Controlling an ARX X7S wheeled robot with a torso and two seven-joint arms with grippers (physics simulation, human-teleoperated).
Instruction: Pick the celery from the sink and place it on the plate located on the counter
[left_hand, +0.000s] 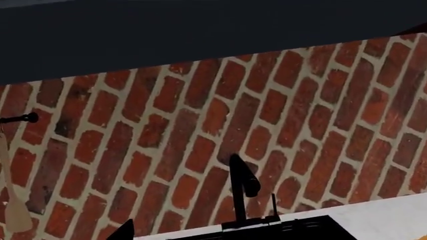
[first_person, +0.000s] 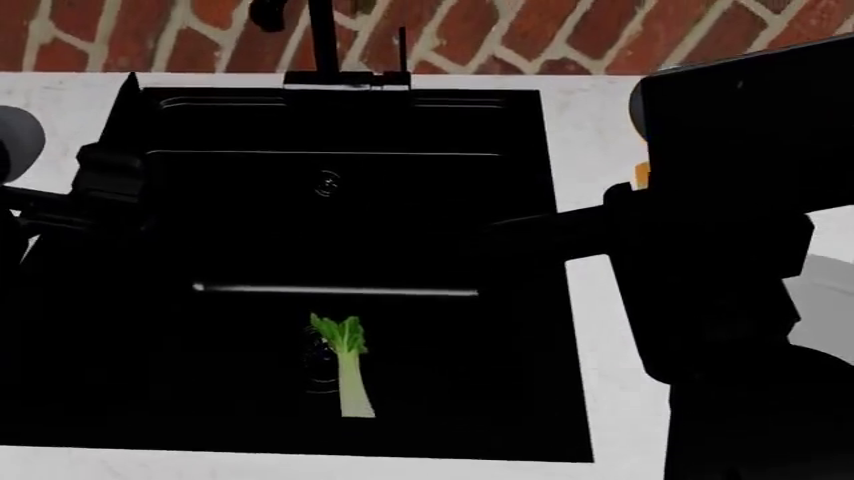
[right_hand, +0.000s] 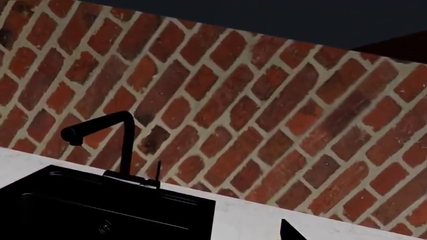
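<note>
The celery (first_person: 346, 366) lies flat in the front of the black sink (first_person: 521, 380), beside the drain, its leaves pointing toward the wall. My left gripper (first_person: 134, 100) hovers over the sink's far left corner, high above the celery. One dark fingertip (left_hand: 124, 231) shows far off centre, so the jaws stand apart with nothing in them. My right arm (first_person: 727, 200) hangs over the counter (first_person: 594, 120) right of the sink. Its one visible fingertip (right_hand: 289, 231) is also off to the side, nothing held. A grey sliver of the plate (first_person: 827, 292) shows past that arm.
The black faucet (first_person: 320, 40) stands at the sink's back edge before the red brick wall (left_hand: 213, 125). A wooden spatula (left_hand: 13, 200) hangs on that wall. A bit of the orange pad (first_person: 642, 176) peeks out by the right arm.
</note>
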